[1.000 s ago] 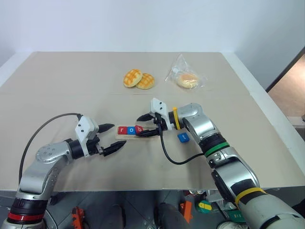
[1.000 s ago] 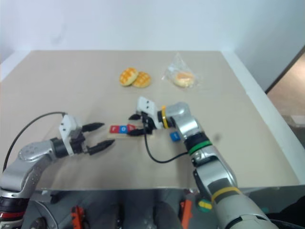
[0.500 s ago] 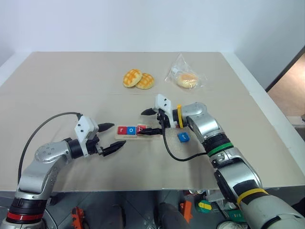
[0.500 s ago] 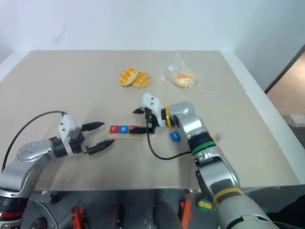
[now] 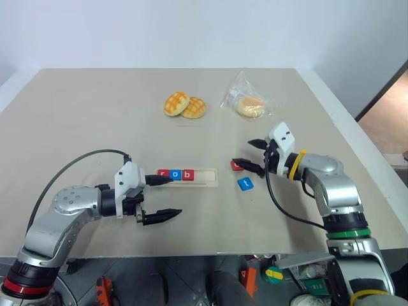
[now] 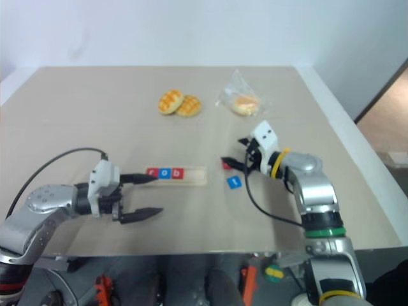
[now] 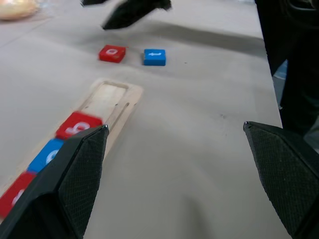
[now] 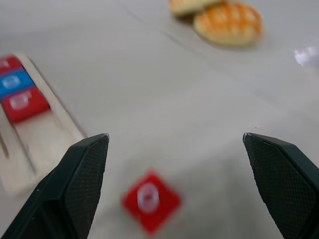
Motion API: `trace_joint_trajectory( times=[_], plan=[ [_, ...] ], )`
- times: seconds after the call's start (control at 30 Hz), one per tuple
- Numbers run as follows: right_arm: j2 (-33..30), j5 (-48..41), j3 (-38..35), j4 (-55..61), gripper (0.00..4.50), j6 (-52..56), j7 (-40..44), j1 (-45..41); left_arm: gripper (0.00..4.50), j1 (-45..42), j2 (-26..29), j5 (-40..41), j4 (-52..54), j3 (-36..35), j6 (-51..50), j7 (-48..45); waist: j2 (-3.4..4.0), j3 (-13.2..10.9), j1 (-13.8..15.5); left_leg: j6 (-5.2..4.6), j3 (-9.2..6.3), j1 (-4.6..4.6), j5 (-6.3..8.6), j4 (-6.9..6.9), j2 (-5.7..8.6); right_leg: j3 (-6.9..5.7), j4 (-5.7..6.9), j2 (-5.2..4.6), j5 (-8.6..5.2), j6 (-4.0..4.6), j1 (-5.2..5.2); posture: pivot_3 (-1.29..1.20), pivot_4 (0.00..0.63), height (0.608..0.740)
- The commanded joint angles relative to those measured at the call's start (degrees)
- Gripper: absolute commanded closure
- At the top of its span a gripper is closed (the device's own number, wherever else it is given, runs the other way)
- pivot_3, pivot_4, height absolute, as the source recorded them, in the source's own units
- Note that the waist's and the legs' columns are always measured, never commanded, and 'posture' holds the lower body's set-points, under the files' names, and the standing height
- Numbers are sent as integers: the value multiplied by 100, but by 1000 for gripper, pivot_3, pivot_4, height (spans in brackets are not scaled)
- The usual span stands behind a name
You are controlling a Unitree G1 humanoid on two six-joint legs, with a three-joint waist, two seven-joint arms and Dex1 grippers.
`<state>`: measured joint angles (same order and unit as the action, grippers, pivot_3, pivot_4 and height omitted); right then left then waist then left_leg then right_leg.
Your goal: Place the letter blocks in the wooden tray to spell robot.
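Robot test bench in a plain lab room

A bare beige table [image 5: 89, 108] against blank white walls [image 5: 191, 32], toy bread [image 5: 185, 105] laid beyond both hands as props.

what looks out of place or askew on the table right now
Mainly the food: two small buns and a bagged bun lie at the far side, unrelated to the spelling. The wooden tray holds three letter blocks; a red block and a blue block lie loose beside it, the blue one turned askew.
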<state>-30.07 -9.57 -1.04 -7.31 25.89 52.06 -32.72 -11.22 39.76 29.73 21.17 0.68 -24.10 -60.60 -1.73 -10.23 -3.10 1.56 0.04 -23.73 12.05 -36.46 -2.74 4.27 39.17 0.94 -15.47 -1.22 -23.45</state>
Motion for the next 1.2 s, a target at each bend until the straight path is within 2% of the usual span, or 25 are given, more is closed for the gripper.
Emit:
trace_joint_trajectory(
  times=[0.03,0.33,0.63,1.1,1.13,1.2],
  plan=[
    [-75,-23,-18,71,52,-169,-106,-115,0,-149,-34,75,23,30,-8,-23,7,-4,-4,0,-2,3,-1,0,-2,0,1,4,-3,-5,1,0,150,740],
    [-241,323,547,-1506,52,-1397,632,-830,0,-387,-157,15,-145,125,66,12,7,-5,1,1,6,12,-10,-5,1,8,3,4,5,-13,10,0,150,740],
    [-376,686,925,-3180,52,-2517,1489,-1506,0,-116,-62,-28,48,30,63,122,7,-6,27,-1,7,6,-7,0,5,7,-1,-5,19,15,7,0,150,740],
    [-147,935,989,-4472,52,-3276,1717,-2140,0,47,-14,-61,132,14,88,242,9,-7,28,1,7,9,-9,-2,6,7,-1,-7,23,19,9,0,150,740],
    [-130,977,1007,-4556,284,-3350,1705,-2155,0,53,-16,-73,126,17,92,253,9,-7,28,1,7,9,-9,-1,6,7,-1,-7,22,19,10,0,150,740],
    [-100,1032,1041,-4659,284,-3441,1693,-2148,0,79,-20,-89,126,15,98,274,9,-7,27,1,8,8,-9,-1,6,7,-1,-8,22,19,9,0,150,740]
  ],
)
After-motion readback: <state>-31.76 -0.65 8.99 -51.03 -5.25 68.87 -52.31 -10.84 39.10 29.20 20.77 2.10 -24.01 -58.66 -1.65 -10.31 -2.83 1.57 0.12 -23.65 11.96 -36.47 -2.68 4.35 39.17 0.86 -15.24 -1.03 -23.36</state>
